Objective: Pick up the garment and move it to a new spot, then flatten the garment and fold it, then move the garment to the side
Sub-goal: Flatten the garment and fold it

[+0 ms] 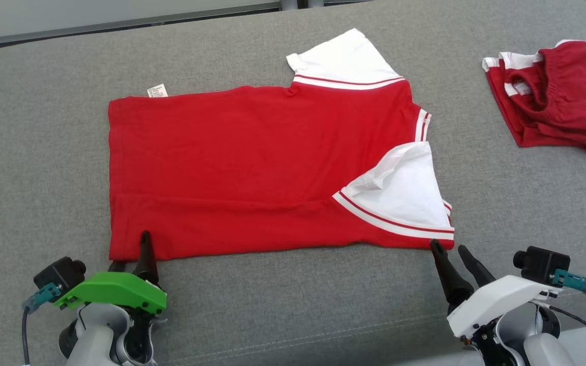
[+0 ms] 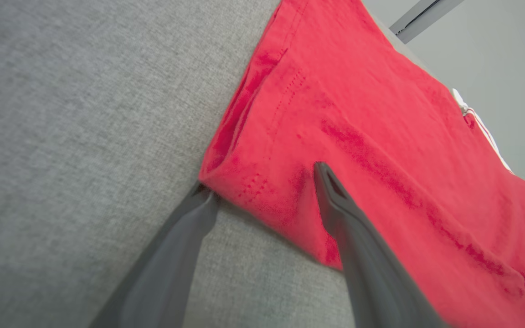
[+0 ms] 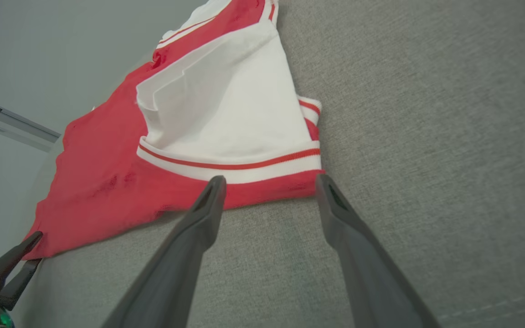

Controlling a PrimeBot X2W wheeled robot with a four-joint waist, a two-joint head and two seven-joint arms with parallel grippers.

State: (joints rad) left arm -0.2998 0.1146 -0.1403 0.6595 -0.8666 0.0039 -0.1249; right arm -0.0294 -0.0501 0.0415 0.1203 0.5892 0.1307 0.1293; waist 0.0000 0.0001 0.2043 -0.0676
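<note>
White care tag at red shirt edge, print unreadable

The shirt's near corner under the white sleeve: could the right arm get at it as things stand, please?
Probably yes. The right gripper is open and pointed at that corner, tips almost touching it; nothing lies between them.

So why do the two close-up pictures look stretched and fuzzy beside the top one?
Head view: soft, even light, hardly any shadow, the red and white short-sleeved shirt sharp on the grey woven cushion. Left wrist view: a wide lens stretches things; the left arm's dark fingers blur toward the bottom edge. Right wrist view: same stretch, the right arm's fingers soft close up.
</note>
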